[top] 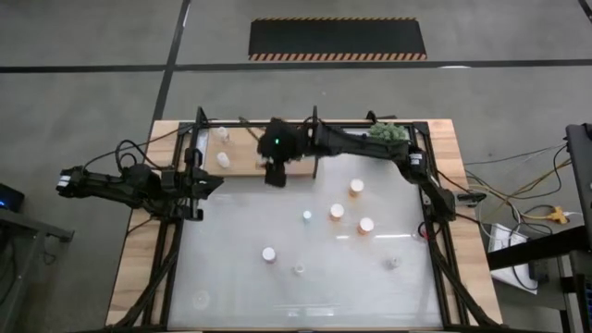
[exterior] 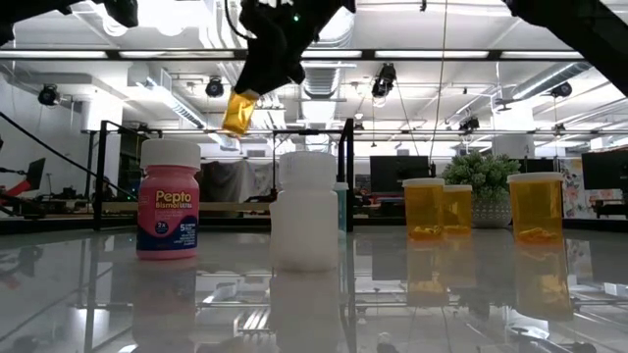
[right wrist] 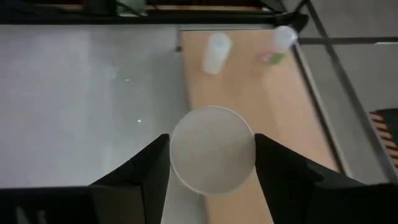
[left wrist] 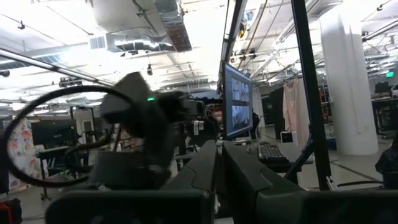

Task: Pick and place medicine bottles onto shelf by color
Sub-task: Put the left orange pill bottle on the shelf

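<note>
Two bottles (top: pixel 223 160) stand on the shelf (top: pixel 242 150); seven rest on the white tabletop (top: pixel 240 277), three of them orange (top: pixel 357 188). Right gripper (top: pixel 276 174) at the shelf's front edge, jaws clamped on one orange bottle (exterior: pixel 239 112) held in the air. Left gripper (top: pixel 211 185) beside the tabletop, jaws closed, empty.

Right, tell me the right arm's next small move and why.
Probably carry on over the shelf and lower. The right gripper has its jaws shut on an orange bottle, held high above the table at the board's edge, with two bottles already standing on the wood. The left gripper waits off to the left side.
</note>
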Robot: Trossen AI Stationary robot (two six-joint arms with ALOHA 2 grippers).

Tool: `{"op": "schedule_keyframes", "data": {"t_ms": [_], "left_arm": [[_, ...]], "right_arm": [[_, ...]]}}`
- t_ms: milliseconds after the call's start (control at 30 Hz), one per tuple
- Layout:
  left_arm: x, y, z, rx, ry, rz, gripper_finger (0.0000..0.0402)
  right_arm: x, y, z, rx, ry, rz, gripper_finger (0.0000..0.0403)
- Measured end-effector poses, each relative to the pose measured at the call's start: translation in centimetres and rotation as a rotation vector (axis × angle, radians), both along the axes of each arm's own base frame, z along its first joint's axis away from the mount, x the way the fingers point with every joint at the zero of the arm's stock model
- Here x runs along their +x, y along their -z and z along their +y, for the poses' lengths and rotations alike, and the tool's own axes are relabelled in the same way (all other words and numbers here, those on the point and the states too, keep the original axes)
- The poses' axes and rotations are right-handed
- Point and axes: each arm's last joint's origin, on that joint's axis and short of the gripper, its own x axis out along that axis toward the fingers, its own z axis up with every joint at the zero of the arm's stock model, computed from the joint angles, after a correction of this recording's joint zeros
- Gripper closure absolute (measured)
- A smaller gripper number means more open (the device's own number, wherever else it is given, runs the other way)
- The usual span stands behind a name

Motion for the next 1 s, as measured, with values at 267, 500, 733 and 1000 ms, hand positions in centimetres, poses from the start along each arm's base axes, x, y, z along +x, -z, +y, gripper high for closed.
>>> {"op": "schedule_keyframes", "data": {"t_ms": [267, 500, 733, 1000], "left_arm": [[0.0, 0.0, 0.0, 0.01, -0.004, -0.001, 0.0392], [0.0, 0.0, 0.0, 0.044, -0.017, 0.0, 0.0392], [-0.1, -0.2, 0.0, 0.055, -0.023, -0.02, 0.0392], [-0.1, -0.3, 0.0, 0.078, -0.035, -0.027, 0.0392]], "right_arm": [[-1.7, 0.4, -6.6, -0.025, 0.112, 0.023, 0.021], [-2.5, 1.0, -8.9, -0.001, 0.12, 0.036, 0.0209], [-1.3, 0.2, -7.5, -0.011, 0.081, -0.067, 0.0208], [1.0, 1.9, -5.9, -0.017, 0.031, -0.06, 0.0207]]}}
